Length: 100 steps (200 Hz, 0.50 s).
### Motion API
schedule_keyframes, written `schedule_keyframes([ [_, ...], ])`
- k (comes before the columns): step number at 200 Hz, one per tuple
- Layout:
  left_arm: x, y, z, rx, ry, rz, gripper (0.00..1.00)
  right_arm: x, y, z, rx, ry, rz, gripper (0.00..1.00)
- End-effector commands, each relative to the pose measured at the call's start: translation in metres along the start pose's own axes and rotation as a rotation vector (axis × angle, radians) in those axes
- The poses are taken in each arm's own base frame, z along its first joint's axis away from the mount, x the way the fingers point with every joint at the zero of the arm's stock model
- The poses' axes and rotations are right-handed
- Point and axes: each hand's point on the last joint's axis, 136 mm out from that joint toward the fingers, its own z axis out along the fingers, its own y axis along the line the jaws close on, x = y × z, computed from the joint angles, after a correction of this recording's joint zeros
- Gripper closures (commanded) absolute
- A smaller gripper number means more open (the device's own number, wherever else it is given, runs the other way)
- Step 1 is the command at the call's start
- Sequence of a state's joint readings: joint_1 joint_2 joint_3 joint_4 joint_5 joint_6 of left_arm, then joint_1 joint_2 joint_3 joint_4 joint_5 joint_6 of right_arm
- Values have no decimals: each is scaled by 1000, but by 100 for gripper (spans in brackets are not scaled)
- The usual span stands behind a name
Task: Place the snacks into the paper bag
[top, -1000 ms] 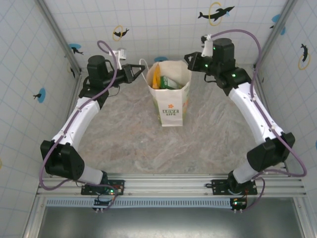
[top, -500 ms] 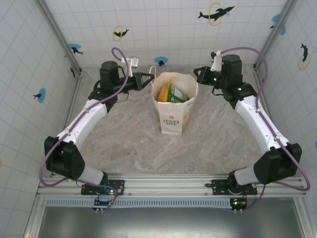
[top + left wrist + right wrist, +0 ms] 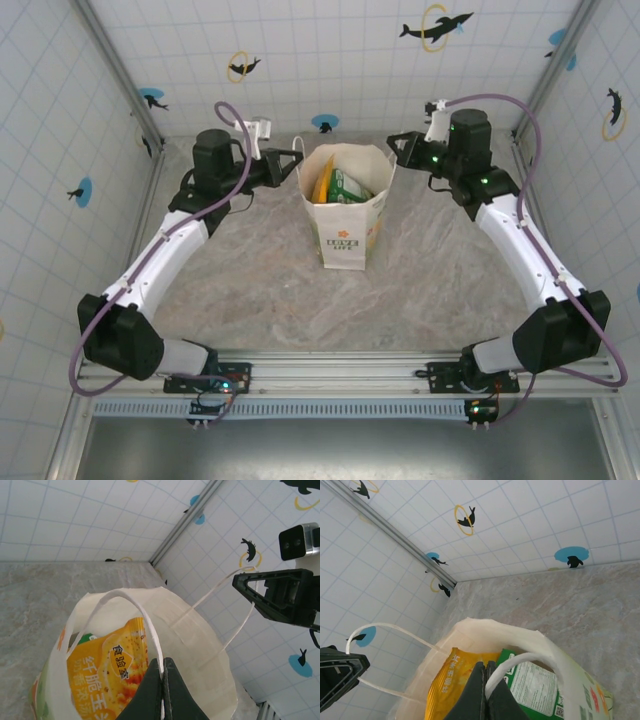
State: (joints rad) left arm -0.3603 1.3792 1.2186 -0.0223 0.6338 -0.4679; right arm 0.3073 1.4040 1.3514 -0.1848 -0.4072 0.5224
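- The left gripper (image 3: 162, 666) has its dark jaws pressed together on the thin white left handle (image 3: 125, 597) of the paper bag (image 3: 200, 650). The loop arches up from the bag's rim and comes down between the fingertips.
- The right gripper (image 3: 485, 666) is likewise clamped tight, pinching the right handle (image 3: 520, 661), which curves out of the bag's rim and into the fingertips.
- In the left wrist view the right gripper is the black wedge at the right edge, with the right handle running up to its tip. In the right wrist view the left gripper sits at the lower left corner, with the left handle leading to it.
- From above, the left gripper (image 3: 293, 165) is just left of the bag's mouth and the right gripper (image 3: 392, 145) is just right of it, so the bag (image 3: 345, 225) is between them with its mouth spread open.
- Inside the bag, a yellow-orange snack packet (image 3: 452, 680) with printed lettering stands on end against the left side. A green snack packet (image 3: 530, 685) with a white label panel lies just beside it on the right. Both reach near the rim.
- The bag is upright, its front with the small orange logo and dark lettering facing the near side.
- It is over the far middle of the marble-patterned table (image 3: 250, 270). Whether its base rests on the surface I cannot tell.
- Beyond the bag is the white tiled wall (image 3: 330, 60) with dolphin stickers.
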Motion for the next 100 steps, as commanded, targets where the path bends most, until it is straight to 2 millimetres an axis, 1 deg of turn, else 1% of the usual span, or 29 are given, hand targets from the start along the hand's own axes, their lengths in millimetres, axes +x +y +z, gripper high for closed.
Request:
schedule_keyframes([
  [1,-8,-11,-10,7,-41,48,91,-10,14,-10,-50,-46,-24,93],
  [18,-6,-8,-12,-12,-35,45,74,-12,14,-15,-35,-52,-37,72],
  [36,-4,-5,-15,-43,-25,46,57,-11,16,-24,-20,-55,-69,58],
  [47,-4,-4,-18,-63,-23,44,49,-10,17,-30,-15,-54,-96,53],
  [65,-6,-1,-26,-117,-37,42,41,-7,19,-43,-2,-62,-133,49],
  [68,-7,0,-28,-128,-43,42,40,-9,15,-46,27,-77,-137,49],
  [81,-9,1,-38,-171,-64,41,33,-9,14,-58,56,-103,-166,47],
  [100,-10,7,-55,-259,-92,48,26,-5,5,-76,112,-137,-198,45],
])
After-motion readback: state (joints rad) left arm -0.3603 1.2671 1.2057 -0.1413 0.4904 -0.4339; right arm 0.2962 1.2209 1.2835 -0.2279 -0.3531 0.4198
